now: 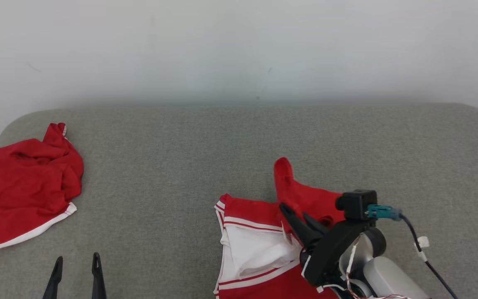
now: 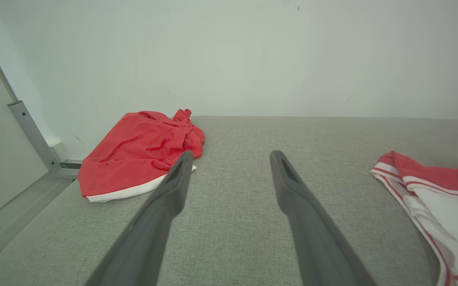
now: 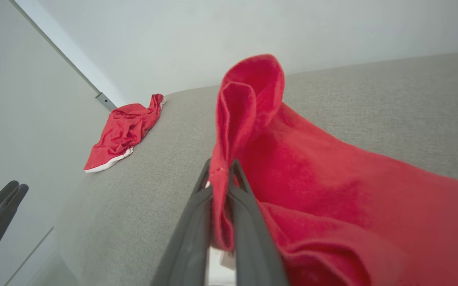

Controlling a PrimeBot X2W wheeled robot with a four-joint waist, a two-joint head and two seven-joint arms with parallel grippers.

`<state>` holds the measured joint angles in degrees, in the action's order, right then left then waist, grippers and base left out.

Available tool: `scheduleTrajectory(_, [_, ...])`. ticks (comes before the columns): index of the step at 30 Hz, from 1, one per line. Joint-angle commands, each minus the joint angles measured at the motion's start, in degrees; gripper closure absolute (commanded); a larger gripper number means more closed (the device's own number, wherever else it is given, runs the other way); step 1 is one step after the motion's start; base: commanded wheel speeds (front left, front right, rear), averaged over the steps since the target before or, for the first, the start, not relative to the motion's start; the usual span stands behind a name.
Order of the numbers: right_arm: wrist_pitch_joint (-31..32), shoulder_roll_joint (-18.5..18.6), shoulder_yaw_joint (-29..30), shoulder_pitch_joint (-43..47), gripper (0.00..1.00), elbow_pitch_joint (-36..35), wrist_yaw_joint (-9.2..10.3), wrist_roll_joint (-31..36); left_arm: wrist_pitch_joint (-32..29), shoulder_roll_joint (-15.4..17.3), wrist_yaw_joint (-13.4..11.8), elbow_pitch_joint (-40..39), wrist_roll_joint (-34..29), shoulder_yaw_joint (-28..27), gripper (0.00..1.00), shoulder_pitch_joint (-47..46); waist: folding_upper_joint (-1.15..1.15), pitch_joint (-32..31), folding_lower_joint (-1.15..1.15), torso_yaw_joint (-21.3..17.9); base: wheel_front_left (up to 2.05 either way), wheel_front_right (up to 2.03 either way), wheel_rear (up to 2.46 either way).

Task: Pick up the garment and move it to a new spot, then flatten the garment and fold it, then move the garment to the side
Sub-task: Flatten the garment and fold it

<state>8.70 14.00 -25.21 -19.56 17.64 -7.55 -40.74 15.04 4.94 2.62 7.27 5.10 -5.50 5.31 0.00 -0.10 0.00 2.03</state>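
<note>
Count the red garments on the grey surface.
2. The crumpled red garment lies at the grey surface's left edge. The red-and-white garment sits front right, a red fold pinched in the right gripper. Another could lie hidden under either.

The head camera is looking obliquely down on the grey surface (image 1: 181, 145); both wrist cameras are skimming low across it — all three sharing the crumpled red cloth (image 1: 25, 195).

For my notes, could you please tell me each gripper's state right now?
Left gripper: open, empty.
Right gripper: shut on the garment.
</note>
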Motion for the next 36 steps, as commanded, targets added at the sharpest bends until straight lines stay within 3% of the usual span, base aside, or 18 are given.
scheduleTrajectory(1, [0.34,-1.53,-0.75,0.36,1.00,0.50,0.14,0.79,0.20,-0.26,0.23,0.29,-0.65,0.18,0.00,-0.96,0.00,0.57,0.00,1.36,0.00,0.00,0.00])
scheduleTrajectory(12, [-3.28,-9.27,-3.58,-3.03,1.00,14.24,0.14,3.51,0.20,-0.88,1.36,2.52,-0.74,0.65,0.00,-3.72,0.00,1.98,0.00,4.16,0.00,0.00,0.00])
scheduleTrajectory(13, [-4.02,-9.64,-3.90,-3.35,0.76,15.54,0.14,3.45,0.20,-0.92,1.33,2.65,-0.82,0.72,0.00,-3.89,0.00,2.02,0.00,4.28,0.00,0.00,0.00])
scheduleTrajectory(14, [-4.40,-9.87,-4.35,-3.68,0.00,16.73,0.14,3.23,0.20,-0.97,1.37,2.76,-0.89,0.73,0.00,-4.06,0.00,2.06,0.00,4.40,0.00,0.00,0.00])
scheduleTrajectory(19, [-8.71,-9.38,-6.73,-5.49,0.00,17.37,0.14,2.85,0.20,-1.15,1.68,3.04,-0.75,0.17,0.00,-4.18,0.00,2.14,0.00,4.14,0.00,0.00,0.00])
scheduleTrajectory(27, [-14.30,-2.26,-5.32,-5.19,0.00,10.53,0.14,1.01,0.20,-1.37,1.54,2.67,-0.95,-0.75,0.00,-3.08,0.00,1.65,0.00,2.25,0.00,0.00,0.00])
scheduleTrajectory(32, [-13.88,2.31,-2.28,-2.10,0.00,6.04,0.14,1.23,0.20,-1.40,1.76,2.63,-1.04,-1.23,0.00,-3.08,0.00,1.56,0.00,1.47,0.00,0.00,0.00])
scheduleTrajectory(36, [-12.41,3.90,-1.22,1.71,0.00,2.03,0.14,1.75,0.20,-1.51,1.84,2.34,-1.28,-1.34,0.00,-2.86,0.00,1.64,0.00,1.23,0.00,0.00,0.00])
